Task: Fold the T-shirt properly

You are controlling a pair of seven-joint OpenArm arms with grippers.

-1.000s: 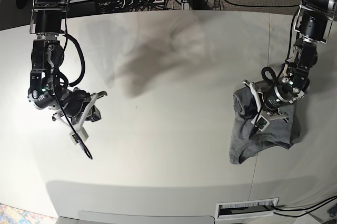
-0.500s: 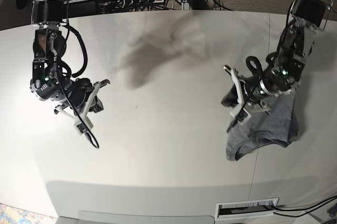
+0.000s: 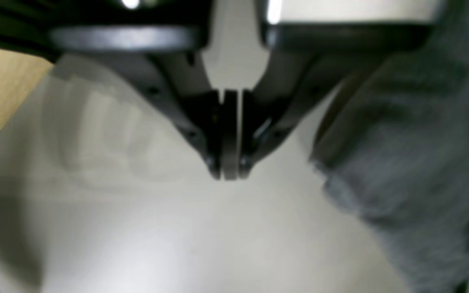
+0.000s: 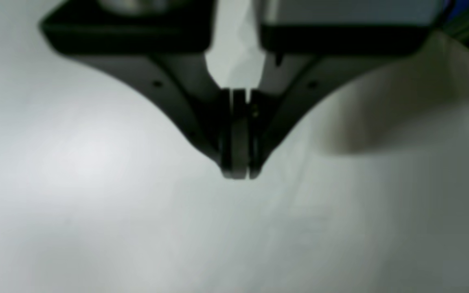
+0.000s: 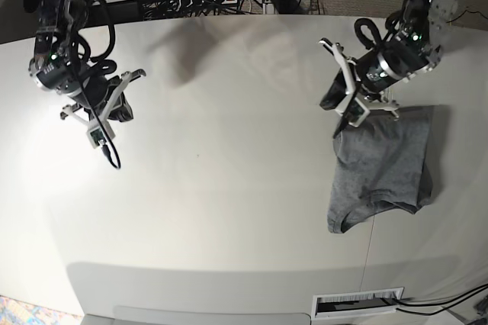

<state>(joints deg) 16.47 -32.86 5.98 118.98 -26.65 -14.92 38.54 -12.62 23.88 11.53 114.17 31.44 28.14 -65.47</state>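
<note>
On the left of my base view the right gripper (image 5: 99,123) hung above the bare white table (image 5: 229,188), its jaws pressed together with nothing between them. Its wrist camera confirmed that: the two dark fingers (image 4: 238,162) met at their tips over plain tabletop, though the picture was soft and I could not make out anything finer than that. A black cable looped down from that arm and trailed just above the surface.

The middle of the table lay open between the two arms, which stood well apart.

On the right, the left gripper (image 5: 343,115) was also clenched and empty, raised and tilted just above the upper left edge of the T-shirt (image 5: 385,168). From its wrist camera the closed fingertips (image 3: 228,167) hovered over the table, with the grey fabric (image 3: 413,154) lying beside them to the right and, as far as the blur let me judge, not touching them. The T-shirt itself lay flat near the right edge of the table, folded into a compact shape, with a curved hem showing along its lower left.
</note>
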